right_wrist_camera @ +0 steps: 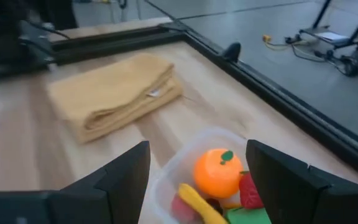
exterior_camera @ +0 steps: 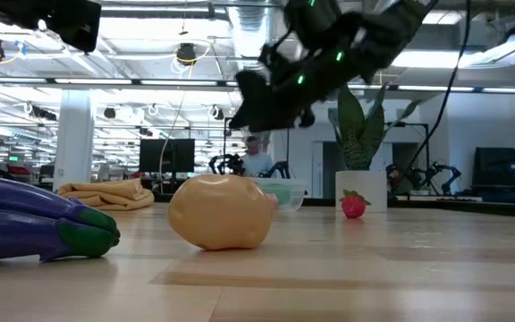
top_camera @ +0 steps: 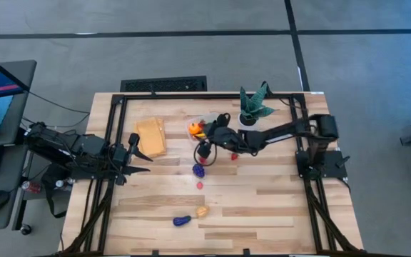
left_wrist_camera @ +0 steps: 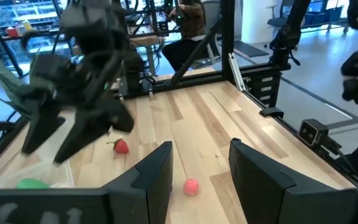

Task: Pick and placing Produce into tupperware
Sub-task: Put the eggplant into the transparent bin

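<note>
On a pale wooden worktop (top_camera: pixel 262 207), the right claw (right_wrist_camera: pixel 197 171) hangs with fingers apart just above the tupperware (right_wrist_camera: pixel 185 158), which holds an orange (right_wrist_camera: pixel 216 172) and other produce; the folded cloth (right_wrist_camera: pixel 114 99) lies beyond. The left claw (left_wrist_camera: pixel 201 168), fingers spread, waits well apart.

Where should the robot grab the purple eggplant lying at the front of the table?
Probably the eggplant's purple middle, coming straight down from above. It lies flat on its side on the table, green cap at one end, with a tan potato-like piece just beside it, so fingers should close across the narrow body.
</note>
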